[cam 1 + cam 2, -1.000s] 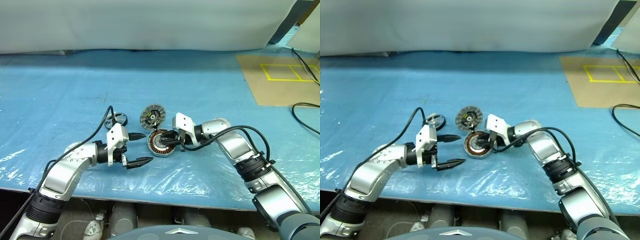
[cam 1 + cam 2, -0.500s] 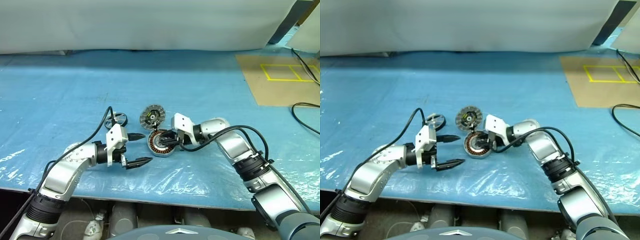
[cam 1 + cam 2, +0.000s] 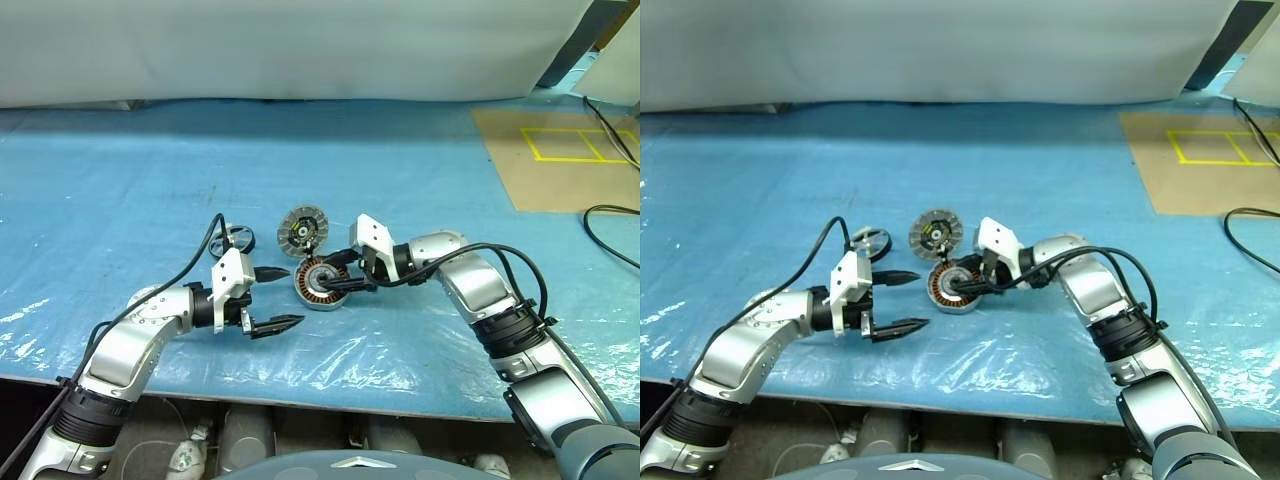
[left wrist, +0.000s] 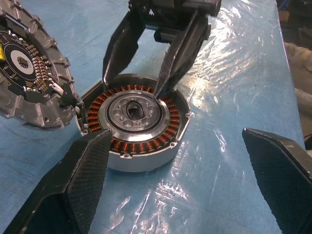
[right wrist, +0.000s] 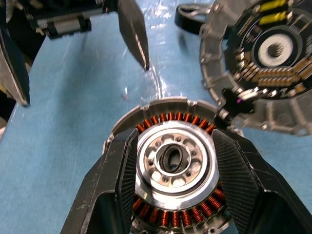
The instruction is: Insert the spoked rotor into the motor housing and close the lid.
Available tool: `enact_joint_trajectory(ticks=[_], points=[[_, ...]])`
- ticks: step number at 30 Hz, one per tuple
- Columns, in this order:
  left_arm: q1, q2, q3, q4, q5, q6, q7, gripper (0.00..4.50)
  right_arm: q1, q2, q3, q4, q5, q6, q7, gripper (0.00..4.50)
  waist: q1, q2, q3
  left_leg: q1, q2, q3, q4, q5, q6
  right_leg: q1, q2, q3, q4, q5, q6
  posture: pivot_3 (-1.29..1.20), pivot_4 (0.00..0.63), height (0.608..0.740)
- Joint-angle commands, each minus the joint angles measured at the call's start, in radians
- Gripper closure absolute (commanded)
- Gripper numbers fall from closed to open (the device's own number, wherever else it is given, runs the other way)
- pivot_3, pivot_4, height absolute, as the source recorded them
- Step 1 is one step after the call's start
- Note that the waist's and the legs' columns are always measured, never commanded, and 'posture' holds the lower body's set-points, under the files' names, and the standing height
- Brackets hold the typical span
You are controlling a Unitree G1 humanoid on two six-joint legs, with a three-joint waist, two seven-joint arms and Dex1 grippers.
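No step looks done: the rotor [image 5: 173, 163] lies outside the housing [image 3: 320, 284]. My right gripper [image 5: 173, 195] straddles the housing's hub, jaws spread, pinching nothing; my left gripper [image 3: 278, 298] waits spread at nine o'clock. The lid [image 3: 304, 228], at eleven o'clock, remains to close.

Silver-grey motor housing [image 4: 132, 127] – copper windings, ribbed grey lid [image 4: 30, 78], blue table cover [image 3: 150, 170]

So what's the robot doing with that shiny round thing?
It is building a motor. The right gripper, jaws open, hangs over the squat silver motor housing with copper windings. The left gripper waits open beside it. The flat ribbed grey lid and the thin spoked metal rotor lie on the blue table.
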Motion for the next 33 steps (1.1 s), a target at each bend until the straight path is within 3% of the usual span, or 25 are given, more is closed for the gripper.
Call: enact_joint_trajectory(ticks=[1,8,21,25,33], points=[[-0.012,0.000,0.001,-0.008,-0.005,-0.013,-0.009,0.00,-0.012,0.012,-0.019,-0.048,0.017,-0.010,-0.021,2.36,0.000,0.000,0.000,0.000,0.000,0.000,0.000,0.000,0.000,0.000,0.000,0.000,0.000,0.000,0.000,0.00,0.150,0.740],[-0.004,0.002,0.007,-0.007,-0.006,-0.016,-0.012,0.00,0.005,0.031,0.006,-0.010,-0.001,-0.046,-0.042,4.42,0.000,0.000,0.000,0.000,0.000,0.000,0.000,0.000,0.000,0.000,0.000,0.000,0.000,0.000,0.000,0.00,0.150,0.740],[0.002,-0.003,0.001,-0.032,-0.007,-0.001,0.008,0.00,-0.009,0.061,0.022,0.042,-0.011,-0.036,-0.052,4.47,0.000,0.000,0.000,0.000,0.000,0.000,0.000,0.000,0.000,0.000,0.000,0.000,0.000,0.000,0.000,0.00,0.150,0.740],[-0.004,-0.003,0.001,-0.029,-0.006,-0.001,0.009,0.00,0.012,0.033,0.094,0.111,-0.116,-0.135,-0.064,4.47,0.000,0.000,0.000,0.000,0.000,0.000,0.000,0.000,0.000,0.000,0.000,0.000,0.000,0.000,0.000,0.00,0.150,0.740],[-0.013,-0.003,0.000,-0.022,-0.006,-0.002,0.007,0.00,0.022,0.042,0.080,0.175,-0.134,-0.166,-0.096,4.47,0.000,0.000,0.000,0.003,0.000,0.000,0.000,0.000,0.000,0.003,0.000,0.000,0.000,0.000,0.000,0.00,0.150,0.740]])
